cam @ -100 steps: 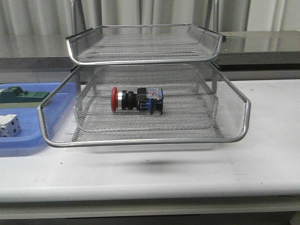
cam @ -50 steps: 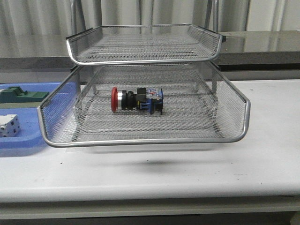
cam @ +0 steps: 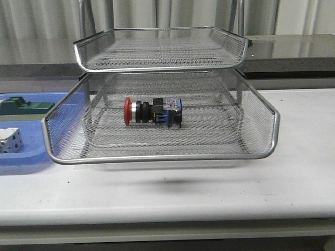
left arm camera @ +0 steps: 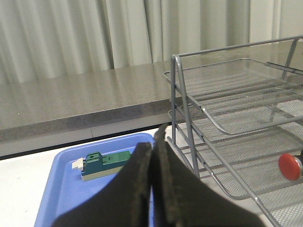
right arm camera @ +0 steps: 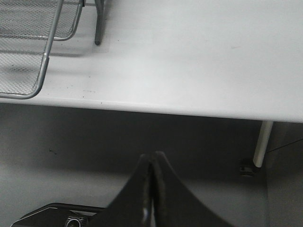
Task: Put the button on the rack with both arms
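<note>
Left hand (left arm camera: pixel 152 177): fingers pressed together, holding nothing, drawn back short of the rack.
Right hand (right arm camera: pixel 151 189): closed and empty, hanging past the table (right arm camera: pixel 199 56) edge, well clear of the rack.
Button (cam: pixel 152 111): lay on its side in the lower visible tier, red head toward the left hand's side.
Rack (cam: pixel 157 156): stood upright beyond both hands.
Blue tray (cam: pixel 23 157): beside the rack.
Progress: placement looked done; seemingly nothing left but parking the arms.

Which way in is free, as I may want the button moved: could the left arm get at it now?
Probably yes. The button lies in the lower tray of the rack, whose front is open below the upper tray. The left claw is shut, so it would have to open first.
</note>
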Robot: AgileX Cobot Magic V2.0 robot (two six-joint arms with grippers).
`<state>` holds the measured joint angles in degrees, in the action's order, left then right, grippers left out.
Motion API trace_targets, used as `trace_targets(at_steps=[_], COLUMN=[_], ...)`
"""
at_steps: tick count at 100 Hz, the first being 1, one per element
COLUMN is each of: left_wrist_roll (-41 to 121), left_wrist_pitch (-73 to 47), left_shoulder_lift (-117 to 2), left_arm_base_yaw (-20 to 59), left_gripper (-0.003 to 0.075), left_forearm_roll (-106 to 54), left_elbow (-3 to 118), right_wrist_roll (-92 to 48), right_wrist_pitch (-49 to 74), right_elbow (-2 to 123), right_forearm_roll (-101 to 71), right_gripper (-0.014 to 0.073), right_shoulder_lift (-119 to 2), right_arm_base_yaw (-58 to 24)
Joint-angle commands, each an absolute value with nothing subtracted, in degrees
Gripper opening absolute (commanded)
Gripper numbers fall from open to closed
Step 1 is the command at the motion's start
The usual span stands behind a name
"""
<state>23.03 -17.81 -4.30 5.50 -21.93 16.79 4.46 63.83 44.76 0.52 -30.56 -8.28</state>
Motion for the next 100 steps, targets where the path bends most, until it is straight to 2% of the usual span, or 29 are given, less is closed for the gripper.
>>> trace_targets(at_steps=[1, 62, 100], left_wrist_roll=[22.5, 22.5, 22.5], left_wrist_pitch=[-13.1, -13.1, -13.1], left_shoulder_lift=[-5.1, -5.1, -5.1], left_arm_base_yaw=[5.4, 5.4, 5.4], left_gripper=[-0.002, -0.002, -0.002], left_forearm_roll=[-22.9, -22.9, -22.9], left_elbow=[18.3, 18.3, 18.3], right_wrist_roll=[4.6, 4.5, -11.4], right_wrist_pitch=[60.8, 58.2, 58.8], right_elbow=[46.7, 46.7, 46.7], right_forearm_roll=[1.2, -2.8, -21.2], right_gripper=[-0.0071, -0.0071, -0.0069], right_shoulder_lift=[-30.7, -32.0, -48.7], right_arm_base_yaw=[-8.2, -8.2, -8.7])
